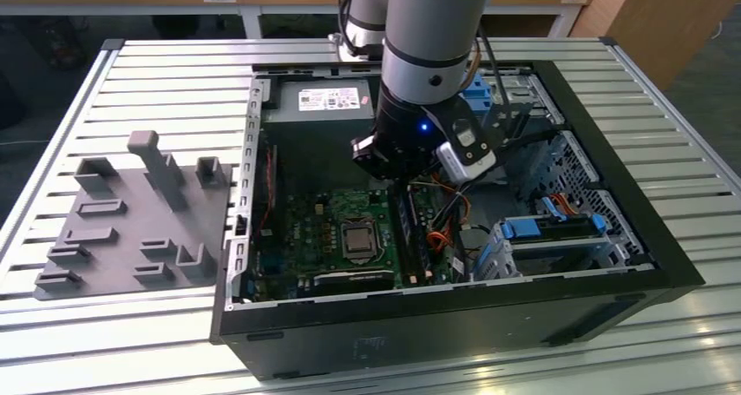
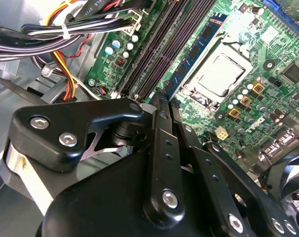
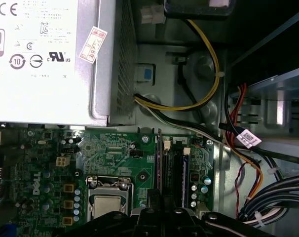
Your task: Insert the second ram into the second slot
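Note:
My gripper (image 1: 401, 178) hangs inside the open computer case, right over the memory slots (image 1: 415, 234) beside the processor socket. The second ram (image 2: 201, 47) is a thin blue board with dark chips; it runs out from between the closed fingers along the slot line nearest the socket. In the first wrist view the second ram (image 3: 159, 158) is seen edge-on, reaching away from the gripper (image 3: 157, 197). In the second wrist view the gripper (image 2: 159, 99) is shut on it. I cannot tell how deep it sits in the slot. No other blue stick stands in the slots.
A grey power supply (image 3: 41, 59) lies beyond the slots. Cable bundles (image 2: 65, 34) in yellow, red and black run along the board's edge. The processor socket (image 2: 218, 74) is beside the slots. Blue-latched drive bays (image 1: 556, 230) sit at the exterior view's right, a grey parts fixture (image 1: 127, 213) at its left.

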{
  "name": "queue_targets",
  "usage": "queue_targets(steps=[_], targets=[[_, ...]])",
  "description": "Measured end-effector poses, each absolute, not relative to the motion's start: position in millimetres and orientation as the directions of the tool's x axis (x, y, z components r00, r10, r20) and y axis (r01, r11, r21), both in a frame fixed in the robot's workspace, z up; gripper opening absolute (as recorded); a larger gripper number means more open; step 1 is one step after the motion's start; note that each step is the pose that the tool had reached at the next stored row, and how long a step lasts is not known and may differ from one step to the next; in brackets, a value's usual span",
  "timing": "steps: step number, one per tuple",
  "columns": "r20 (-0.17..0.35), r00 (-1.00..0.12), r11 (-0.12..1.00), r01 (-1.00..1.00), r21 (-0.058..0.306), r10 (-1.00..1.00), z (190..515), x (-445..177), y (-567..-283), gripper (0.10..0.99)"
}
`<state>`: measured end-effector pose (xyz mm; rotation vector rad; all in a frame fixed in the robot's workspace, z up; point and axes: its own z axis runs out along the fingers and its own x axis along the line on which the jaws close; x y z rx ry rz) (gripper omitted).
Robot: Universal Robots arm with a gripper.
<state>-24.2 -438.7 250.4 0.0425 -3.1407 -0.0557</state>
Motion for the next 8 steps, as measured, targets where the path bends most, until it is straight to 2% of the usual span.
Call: queue_targets(steps=[8], targets=[[0.000, -1.000, 0.999, -0.027, 0.035, -0.027, 248.3, -24.2, -439.6, 0.137]])
